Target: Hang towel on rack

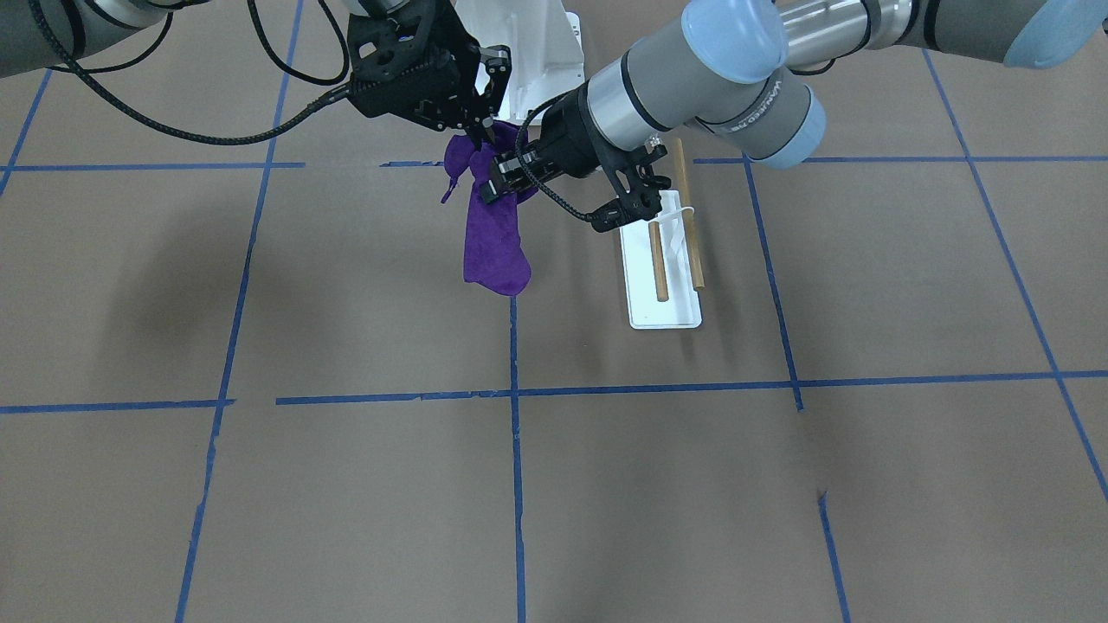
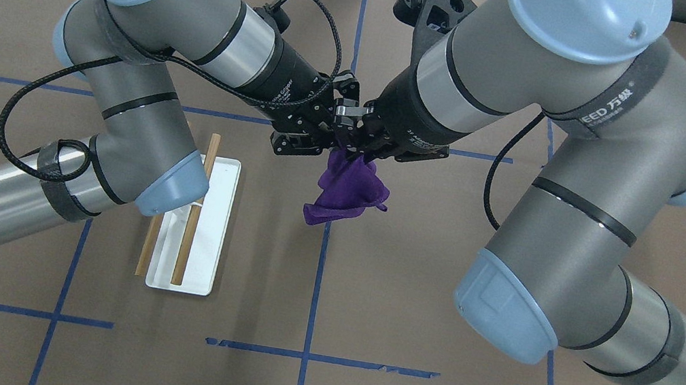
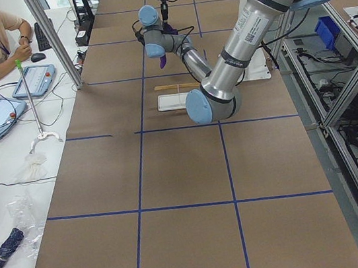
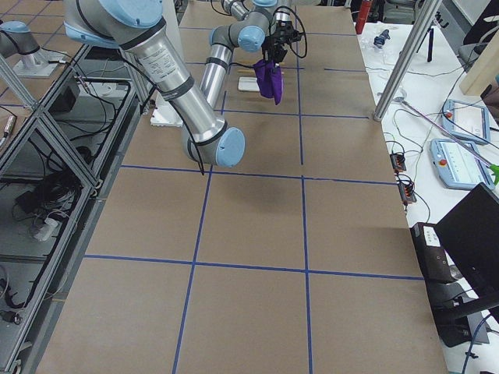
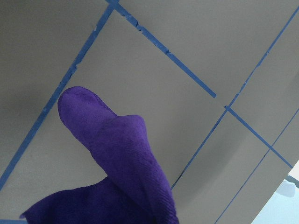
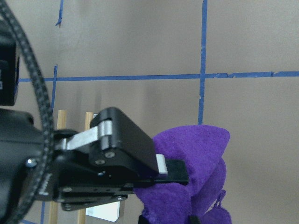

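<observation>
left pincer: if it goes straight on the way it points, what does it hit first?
The towel: the left pincer looks closed on its upper part. Just past the cloth is the right pincer, gripping the same bunch; the gap between them is hard to judge.

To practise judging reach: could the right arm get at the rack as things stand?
Probably not: the left arm reaches over the rack, blocking that side, and the right tool seems shut on the towel.
</observation>
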`<act>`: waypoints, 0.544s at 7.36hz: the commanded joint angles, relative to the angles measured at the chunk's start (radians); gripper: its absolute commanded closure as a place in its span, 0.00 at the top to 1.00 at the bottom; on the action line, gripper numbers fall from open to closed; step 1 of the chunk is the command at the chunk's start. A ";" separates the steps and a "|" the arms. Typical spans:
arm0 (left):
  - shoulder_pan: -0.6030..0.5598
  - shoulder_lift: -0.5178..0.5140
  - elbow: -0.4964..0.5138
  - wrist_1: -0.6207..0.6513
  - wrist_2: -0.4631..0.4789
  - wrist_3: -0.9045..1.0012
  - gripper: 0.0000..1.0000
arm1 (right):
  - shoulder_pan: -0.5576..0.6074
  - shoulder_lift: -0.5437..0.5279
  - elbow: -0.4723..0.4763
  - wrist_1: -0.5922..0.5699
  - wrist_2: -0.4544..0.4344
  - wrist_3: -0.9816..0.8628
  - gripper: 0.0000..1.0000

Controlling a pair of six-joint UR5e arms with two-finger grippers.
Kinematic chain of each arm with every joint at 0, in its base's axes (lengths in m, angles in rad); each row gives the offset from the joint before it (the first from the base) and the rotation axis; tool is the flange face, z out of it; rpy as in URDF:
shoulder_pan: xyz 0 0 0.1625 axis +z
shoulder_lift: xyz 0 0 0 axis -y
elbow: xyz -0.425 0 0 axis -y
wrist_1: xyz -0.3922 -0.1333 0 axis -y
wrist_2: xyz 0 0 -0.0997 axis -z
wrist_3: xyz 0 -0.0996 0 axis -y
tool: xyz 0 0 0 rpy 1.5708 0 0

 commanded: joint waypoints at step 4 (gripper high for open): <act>-0.035 0.307 -0.201 0.003 -0.009 0.470 0.00 | 0.126 -0.221 0.100 0.078 0.043 -0.035 1.00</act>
